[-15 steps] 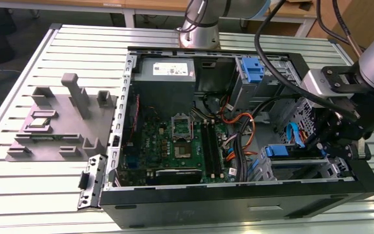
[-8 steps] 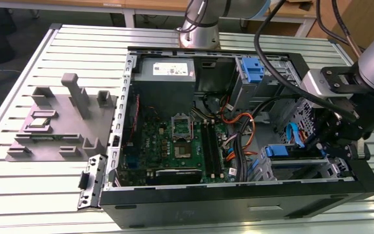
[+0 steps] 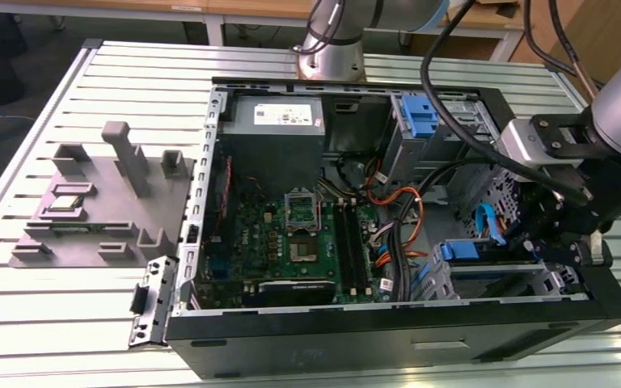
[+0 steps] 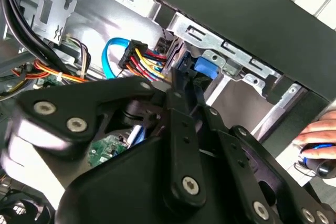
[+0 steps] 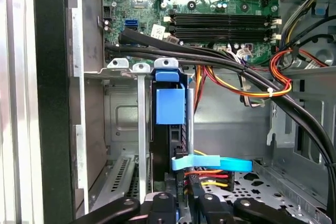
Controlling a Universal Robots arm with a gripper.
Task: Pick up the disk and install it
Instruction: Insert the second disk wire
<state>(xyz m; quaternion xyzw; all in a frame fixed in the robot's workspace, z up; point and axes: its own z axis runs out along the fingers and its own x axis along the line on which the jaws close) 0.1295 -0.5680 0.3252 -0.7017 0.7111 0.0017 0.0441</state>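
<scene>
Right now the claw [image 5: 181, 203] reaches down inside the computer case [image 3: 397, 335], its fingers closed on the near edge of the disk [image 5: 169, 124], which stands on edge in the drive bay just ahead. Beside the fingertips sit a blue data cable [image 5: 210, 163] and coloured power wires [image 5: 210, 177]. Beyond lies the motherboard [image 5: 220, 3]. Pushing straight along the bay rails, clear of cables, seems wise.

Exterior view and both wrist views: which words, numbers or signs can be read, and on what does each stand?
"DELL" can be read on the motherboard in the exterior view.
White sticker on the power-supply box: has print, too small to read.
Motherboard in the first wrist view: fine white markings, too small to read.
The disk: no print visible on its plain blue carrier.
</scene>
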